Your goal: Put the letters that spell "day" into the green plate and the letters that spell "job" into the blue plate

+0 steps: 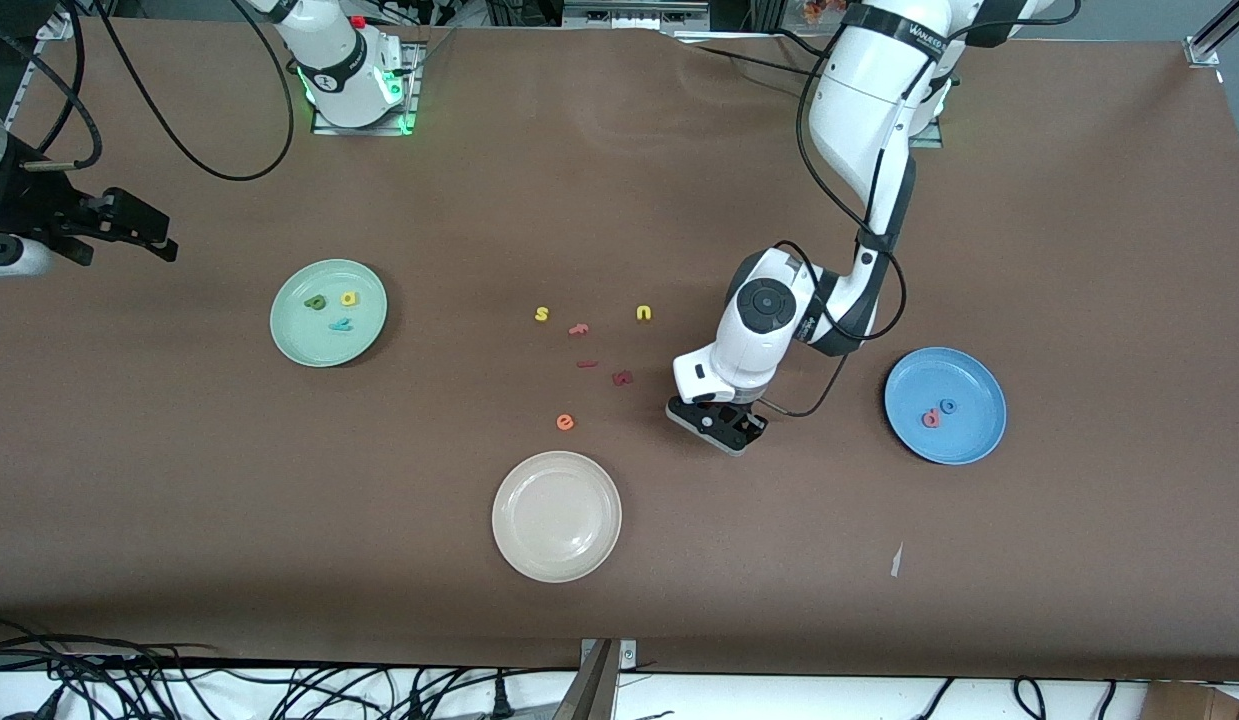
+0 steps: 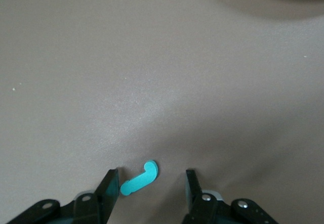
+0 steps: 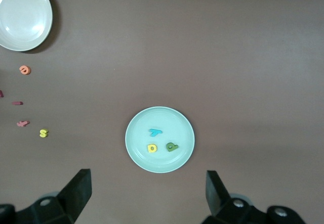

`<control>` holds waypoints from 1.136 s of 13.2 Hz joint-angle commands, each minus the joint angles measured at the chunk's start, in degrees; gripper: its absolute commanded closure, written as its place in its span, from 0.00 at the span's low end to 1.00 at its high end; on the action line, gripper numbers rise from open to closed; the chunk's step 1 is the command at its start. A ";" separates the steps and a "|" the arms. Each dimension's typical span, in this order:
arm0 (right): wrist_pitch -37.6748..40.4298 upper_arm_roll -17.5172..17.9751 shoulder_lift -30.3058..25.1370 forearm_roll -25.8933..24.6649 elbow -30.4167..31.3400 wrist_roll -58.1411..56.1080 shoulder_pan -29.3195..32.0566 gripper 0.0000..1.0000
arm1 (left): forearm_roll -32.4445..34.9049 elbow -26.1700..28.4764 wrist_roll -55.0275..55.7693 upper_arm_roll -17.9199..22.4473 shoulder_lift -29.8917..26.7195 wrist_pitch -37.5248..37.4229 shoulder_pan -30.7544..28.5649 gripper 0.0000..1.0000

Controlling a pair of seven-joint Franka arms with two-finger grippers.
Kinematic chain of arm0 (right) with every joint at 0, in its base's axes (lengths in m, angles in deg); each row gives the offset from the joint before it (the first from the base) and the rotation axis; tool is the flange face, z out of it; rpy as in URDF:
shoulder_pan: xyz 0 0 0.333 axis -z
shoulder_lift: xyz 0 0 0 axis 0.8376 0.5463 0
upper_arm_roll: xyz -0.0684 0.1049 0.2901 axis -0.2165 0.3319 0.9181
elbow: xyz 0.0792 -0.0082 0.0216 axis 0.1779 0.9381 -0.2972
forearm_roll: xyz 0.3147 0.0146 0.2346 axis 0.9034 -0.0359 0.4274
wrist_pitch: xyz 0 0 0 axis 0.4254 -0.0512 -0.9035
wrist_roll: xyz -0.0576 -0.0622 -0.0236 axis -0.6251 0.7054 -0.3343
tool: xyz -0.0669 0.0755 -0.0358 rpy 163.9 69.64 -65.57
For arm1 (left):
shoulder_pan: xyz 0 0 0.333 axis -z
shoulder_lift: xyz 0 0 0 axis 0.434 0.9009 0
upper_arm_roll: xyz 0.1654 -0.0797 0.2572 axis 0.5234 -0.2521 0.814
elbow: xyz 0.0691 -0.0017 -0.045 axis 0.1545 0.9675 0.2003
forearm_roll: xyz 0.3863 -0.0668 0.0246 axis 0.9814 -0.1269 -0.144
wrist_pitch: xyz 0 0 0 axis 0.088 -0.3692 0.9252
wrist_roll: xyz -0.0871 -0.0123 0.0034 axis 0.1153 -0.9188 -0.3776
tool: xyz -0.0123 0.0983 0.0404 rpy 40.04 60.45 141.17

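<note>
Teal "j" (image 2: pixel 139 179) lies flat on the surface between the white plate (image 1: pixel 556 516) and blue plate (image 1: pixel 945 405), unheld, inside the left claw (image 2: pixel 150 183)'s parted fingers. Light, squashy foam; pinch its stem. Right claw (image 3: pixel 149 189) waits, released, over the green plate (image 3: pixel 160 139).

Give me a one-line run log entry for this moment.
left gripper: down at table, open fingers straddling teal "j" | right gripper: open, waiting above green plate | blue plate: "o", "b" in

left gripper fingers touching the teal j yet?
Apart. The left wrist view shows the teal j lying flat on the table between the left gripper's fingers, with bare table only on its right side.
</note>
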 commanded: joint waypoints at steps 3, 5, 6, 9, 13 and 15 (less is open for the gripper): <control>0.02 0.07 -1.77 -1.19 0.05 -0.22 1.17 0.00 | 1.74 -1.45 0.40 1.23 1.23 0.05 0.57 0.56; -0.07 1.48 -2.04 -1.37 0.23 -0.13 1.69 0.00 | 1.74 -1.45 0.31 1.41 1.23 0.05 0.57 0.71; -0.07 1.48 -2.04 -1.37 0.14 -0.31 1.70 0.00 | 1.74 -1.45 0.39 1.41 1.23 0.05 0.57 0.76; 0.72 1.13 -2.21 -1.46 0.41 -0.22 1.70 0.00 | 1.74 -1.45 0.31 1.84 1.15 0.05 0.57 0.86; 2.12 0.25 -2.04 -1.37 0.32 -0.75 1.70 0.00 | 1.65 -1.45 0.13 2.37 0.80 0.05 0.48 1.00; 2.04 0.43 -2.21 -1.81 0.49 -0.75 1.61 0.00 | 1.83 -1.45 0.22 3.07 -0.95 -0.30 -0.13 1.00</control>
